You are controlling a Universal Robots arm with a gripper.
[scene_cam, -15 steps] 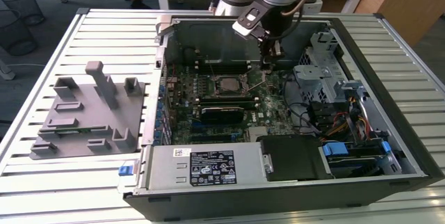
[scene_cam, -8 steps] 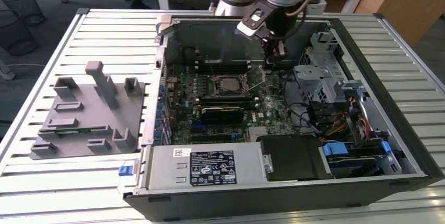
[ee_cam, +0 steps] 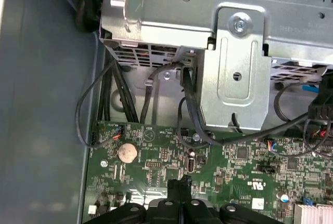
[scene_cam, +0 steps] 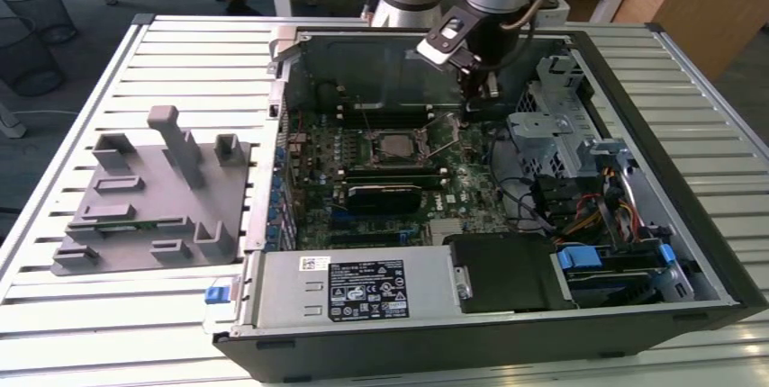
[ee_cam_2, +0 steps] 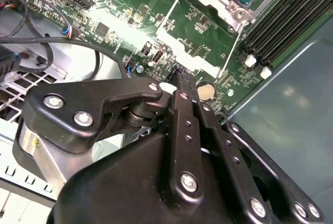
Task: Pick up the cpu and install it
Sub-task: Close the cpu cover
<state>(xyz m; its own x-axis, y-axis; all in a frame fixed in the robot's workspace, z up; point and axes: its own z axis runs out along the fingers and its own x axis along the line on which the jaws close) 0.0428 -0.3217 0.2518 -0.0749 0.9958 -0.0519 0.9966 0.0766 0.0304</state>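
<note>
- The cpu (scene_cam: 394,144) lies flat in its socket on the green board (ee_cam: 156,167), silver top up, so it looks seated
- The socket's metal frame (ee_cam_2: 195,24) stands swung open and the thin lever (ee_cam_2: 232,50) is raised, leaving the chip unclamped
- The gripper (ee_cam_2: 179,78) hangs near the socket, over the board, fingers pressed together on nothing: a narrow tip, better for pushing than gripping

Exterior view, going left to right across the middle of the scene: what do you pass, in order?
Left to right: grey fixture plate → cpu → gripper → metal drive cage → orange and yellow cable bundle.
</note>
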